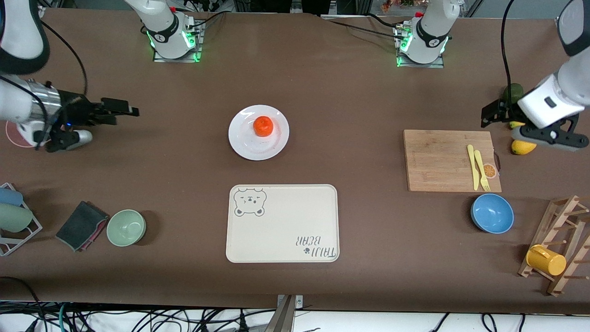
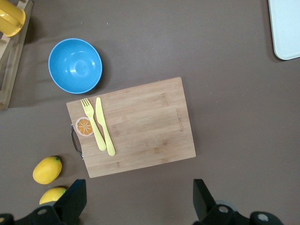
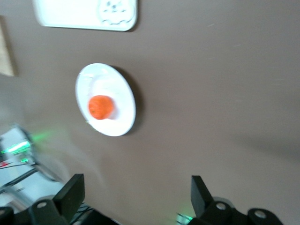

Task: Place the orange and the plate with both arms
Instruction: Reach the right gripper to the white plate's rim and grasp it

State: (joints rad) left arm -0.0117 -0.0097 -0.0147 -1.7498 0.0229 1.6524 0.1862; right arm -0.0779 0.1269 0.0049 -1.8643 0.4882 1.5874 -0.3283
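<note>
The orange [image 1: 263, 126] sits on the white plate [image 1: 276, 145] in the middle of the table, farther from the front camera than the bear-print tray. Both show in the right wrist view, the orange [image 3: 100, 107] on the plate [image 3: 123, 101]. My right gripper [image 1: 120, 112] is open and empty, up over bare table at the right arm's end, well apart from the plate. In its own view the right gripper [image 3: 137, 194] has its fingers wide apart. My left gripper [image 1: 492, 113] is open and empty, up over the table beside the cutting board; its own view shows it [image 2: 139, 197] wide apart.
A cream bear-print tray [image 1: 282, 223] lies nearer the front camera than the plate. A wooden cutting board [image 1: 442, 159] carries a yellow knife and fork [image 1: 478, 168]. Lemons [image 1: 523, 146], a blue bowl [image 1: 492, 213], a green bowl [image 1: 126, 227], a folded cloth [image 1: 80, 225] and a wooden mug rack [image 1: 555, 246] stand around.
</note>
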